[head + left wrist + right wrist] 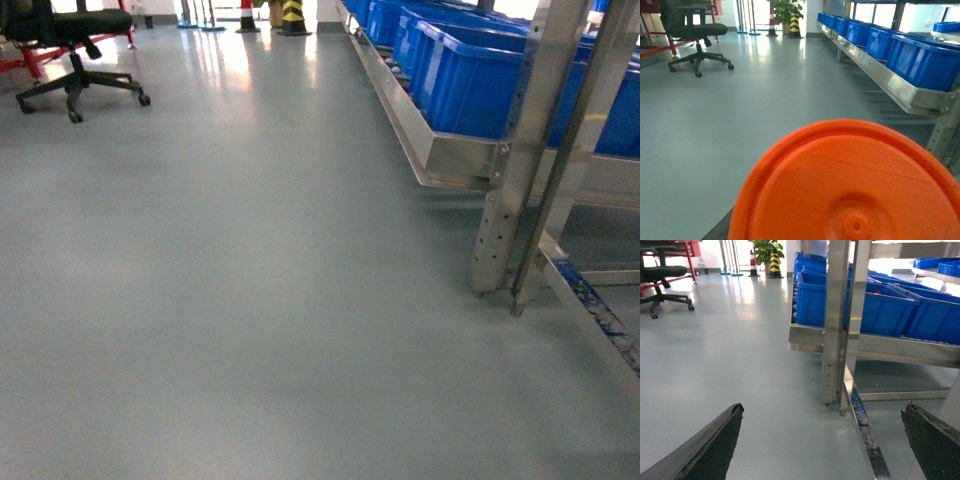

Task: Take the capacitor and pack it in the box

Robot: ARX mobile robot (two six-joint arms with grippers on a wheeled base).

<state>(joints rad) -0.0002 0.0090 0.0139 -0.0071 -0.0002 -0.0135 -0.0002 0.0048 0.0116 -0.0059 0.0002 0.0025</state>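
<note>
Travelling over bare grey floor [250, 300]; capacitor shows in the left pincer, but no pale pink plastic box appears in any view, so locate it before reaching. Right pincer [822, 440] hangs spread wide, empty; left pincer holds the capacitor, a round orange disc [850, 185] filling its camera. Steel rack [520, 150] of blue plastic bins [470, 70] crowds the right; black wheeled office chair [75, 40] stands far left.

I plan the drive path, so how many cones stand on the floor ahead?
2. A red-and-white cone stands at the far end of the floor; a yellow-and-black cone stands just right of it. Others may be hidden outside the views.
</note>
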